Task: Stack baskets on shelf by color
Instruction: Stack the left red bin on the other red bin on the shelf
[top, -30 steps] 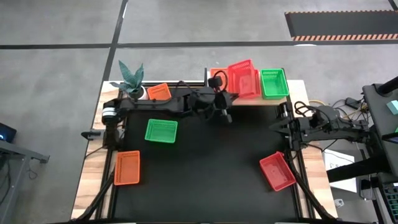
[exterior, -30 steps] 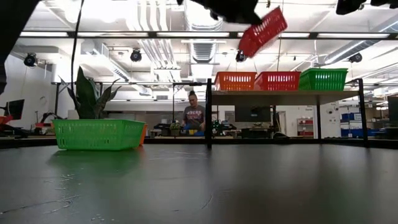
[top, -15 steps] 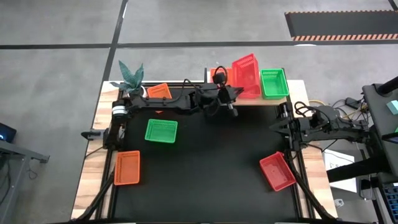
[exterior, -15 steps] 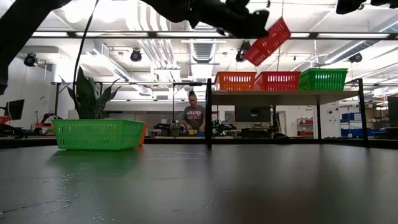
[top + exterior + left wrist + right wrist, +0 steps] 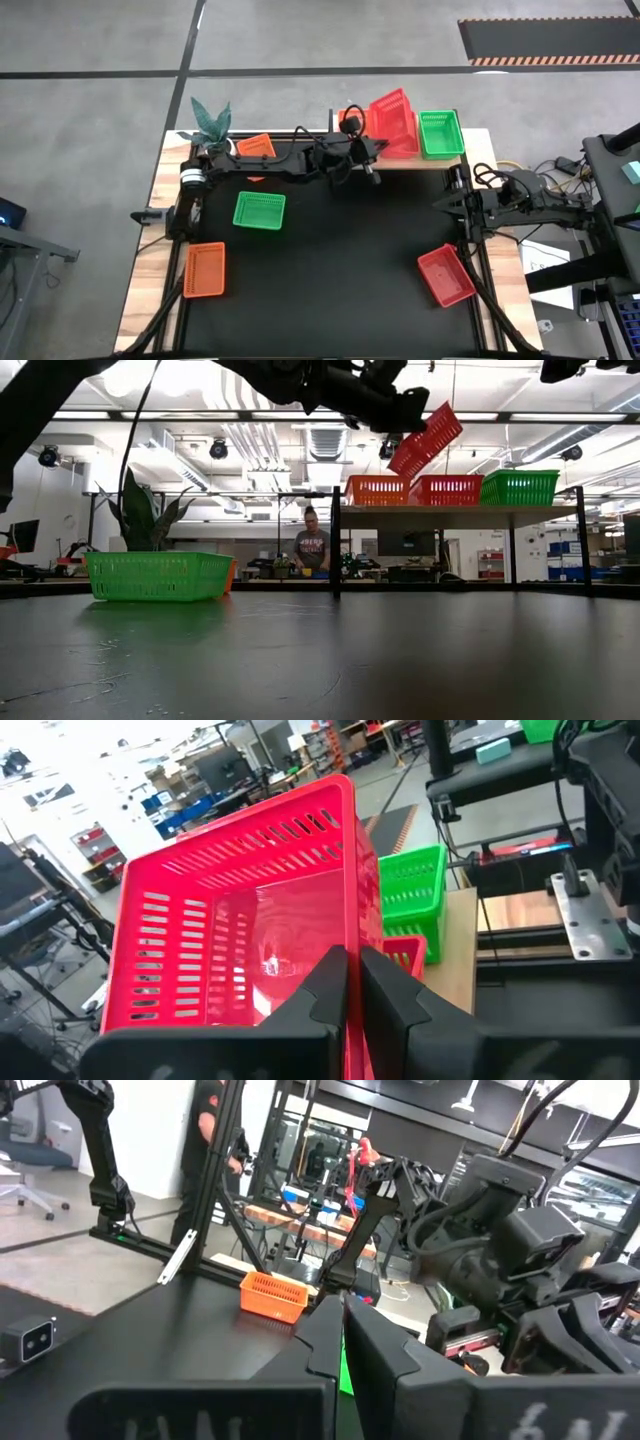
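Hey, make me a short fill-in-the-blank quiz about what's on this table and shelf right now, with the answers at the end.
1. The left gripper holds a tilted basket that is ____ in color.
2. On the shelf, the basket at the right end is ____.
3. The lone green basket on the black table lies on the ____ arm's side.
4. The plant stands in a ____ corner of the table.

Answers: red; green; left; back left

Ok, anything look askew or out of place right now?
Only the red plastic mesh basket in the left hand: steeply tilted above the wooden shelf board, not seated on the red basket below. The right hand waits shut.
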Available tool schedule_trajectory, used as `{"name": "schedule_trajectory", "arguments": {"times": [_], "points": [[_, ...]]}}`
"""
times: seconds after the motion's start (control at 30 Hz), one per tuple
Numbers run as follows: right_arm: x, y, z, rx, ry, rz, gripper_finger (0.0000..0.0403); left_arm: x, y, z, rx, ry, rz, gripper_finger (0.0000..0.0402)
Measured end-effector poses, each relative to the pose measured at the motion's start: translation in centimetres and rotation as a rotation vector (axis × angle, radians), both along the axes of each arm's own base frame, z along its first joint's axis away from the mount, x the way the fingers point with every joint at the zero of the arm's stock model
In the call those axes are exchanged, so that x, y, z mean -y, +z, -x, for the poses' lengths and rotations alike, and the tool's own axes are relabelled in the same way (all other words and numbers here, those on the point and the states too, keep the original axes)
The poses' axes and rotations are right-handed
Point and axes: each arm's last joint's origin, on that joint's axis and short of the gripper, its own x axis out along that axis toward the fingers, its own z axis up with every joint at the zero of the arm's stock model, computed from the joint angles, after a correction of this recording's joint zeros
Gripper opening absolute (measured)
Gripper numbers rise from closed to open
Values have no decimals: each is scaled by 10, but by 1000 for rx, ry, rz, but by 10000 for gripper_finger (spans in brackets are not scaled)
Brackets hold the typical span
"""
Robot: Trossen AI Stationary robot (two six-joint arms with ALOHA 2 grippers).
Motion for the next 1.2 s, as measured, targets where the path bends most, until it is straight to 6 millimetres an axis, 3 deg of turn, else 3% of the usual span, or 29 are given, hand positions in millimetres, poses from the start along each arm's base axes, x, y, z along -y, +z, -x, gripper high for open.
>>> {"name": "schedule_trajectory", "arguments": {"times": [0.83,1.2], "points": [[0,0,0,-1,-1,0,9,-2,-3,1,35,-7,45,13],[0,-1,0,-7,-1,0,9,-7,-27,-13,58,-10,47,35]]}}
